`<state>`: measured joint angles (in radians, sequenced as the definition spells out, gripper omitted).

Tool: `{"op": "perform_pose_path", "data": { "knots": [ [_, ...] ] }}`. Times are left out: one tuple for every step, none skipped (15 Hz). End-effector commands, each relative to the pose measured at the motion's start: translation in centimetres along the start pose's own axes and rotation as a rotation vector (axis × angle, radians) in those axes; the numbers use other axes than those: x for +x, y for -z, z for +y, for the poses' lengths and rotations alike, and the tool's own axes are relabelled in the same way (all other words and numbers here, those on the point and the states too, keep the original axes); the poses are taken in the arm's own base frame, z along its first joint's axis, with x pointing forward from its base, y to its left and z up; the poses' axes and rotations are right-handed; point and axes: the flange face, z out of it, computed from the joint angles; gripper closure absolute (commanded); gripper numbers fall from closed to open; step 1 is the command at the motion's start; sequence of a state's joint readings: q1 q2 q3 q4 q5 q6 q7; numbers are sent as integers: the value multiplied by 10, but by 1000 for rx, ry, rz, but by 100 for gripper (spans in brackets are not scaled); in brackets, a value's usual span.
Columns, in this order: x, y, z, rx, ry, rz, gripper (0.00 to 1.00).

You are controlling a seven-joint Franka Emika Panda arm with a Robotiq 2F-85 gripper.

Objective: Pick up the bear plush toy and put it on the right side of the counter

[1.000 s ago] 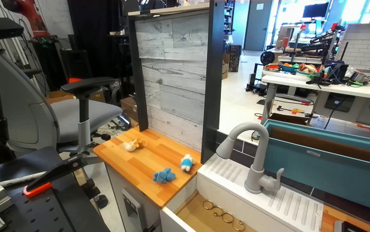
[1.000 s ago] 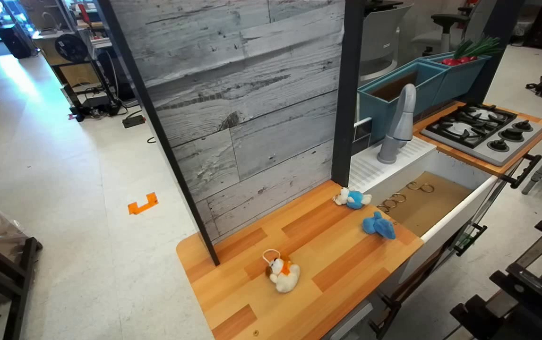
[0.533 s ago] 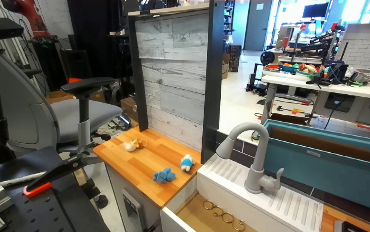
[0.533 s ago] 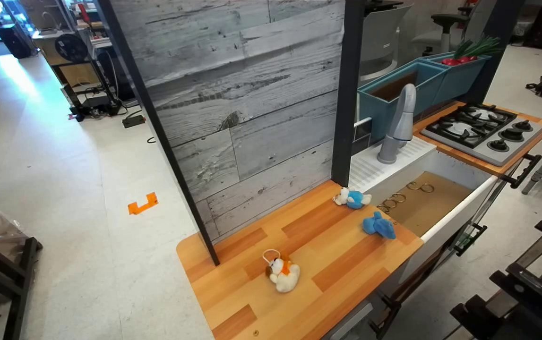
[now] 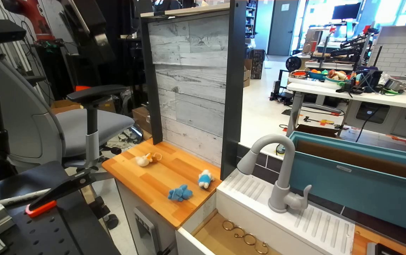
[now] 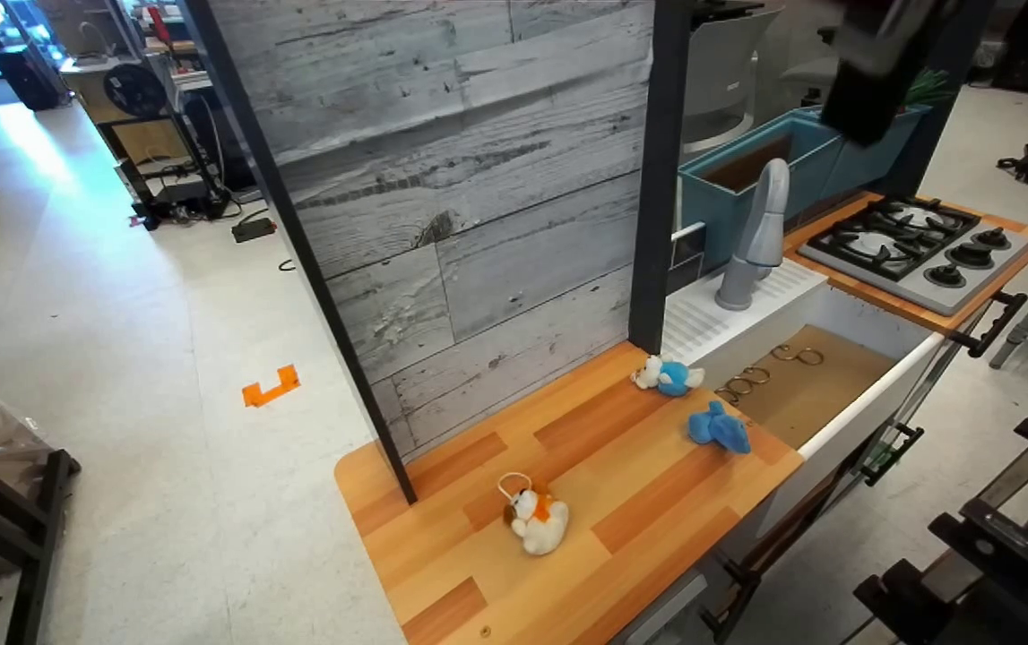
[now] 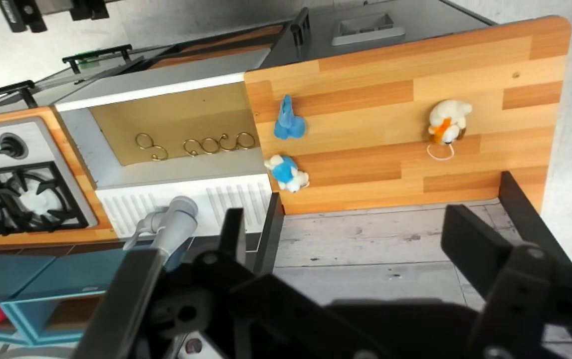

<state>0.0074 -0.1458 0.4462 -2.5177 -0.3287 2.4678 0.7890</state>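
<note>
The bear plush toy (image 5: 144, 160) is a small cream lump with an orange scarf and a thin loop. It lies on the orange-brown wooden counter (image 5: 169, 164), away from the sink end. It also shows in an exterior view (image 6: 544, 530) and in the wrist view (image 7: 448, 113). My gripper (image 7: 344, 222) is open in the wrist view, its fingers wide apart with nothing between them. It is above and apart from the counter. A dark part of the arm or gripper shows at the top edge in both exterior views; its fingertips cannot be made out there.
A blue toy (image 6: 718, 428) and a blue-and-white toy (image 6: 670, 377) lie at the counter's sink end. A grey plank panel (image 6: 478, 233) with dark posts stands along the back edge. The sink unit with a grey faucet (image 5: 284, 177) and a teal planter (image 5: 358, 191) adjoin.
A dark part of the arm or gripper has come into view at the top of both exterior views. The toys on the counter have not moved.
</note>
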Motion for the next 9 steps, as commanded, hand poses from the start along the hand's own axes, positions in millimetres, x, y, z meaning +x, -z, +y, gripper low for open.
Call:
{"op": "perform_pose_path", "data": {
  "knots": [
    [21,-59,-23,53,-7,-32,0],
    [25,-74,-27,66,-12,-38,0],
    [30,-90,-30,76,-12,-52,0],
    [37,-106,-33,86,-4,-68,0],
    [44,-122,-36,96,-1,-86,0],
    [49,-139,-42,107,14,-105,0],
    [54,-153,-48,117,27,-124,0],
    [57,-171,-57,125,50,-149,0],
    [60,-185,-65,130,71,-175,0]
  ]
}}
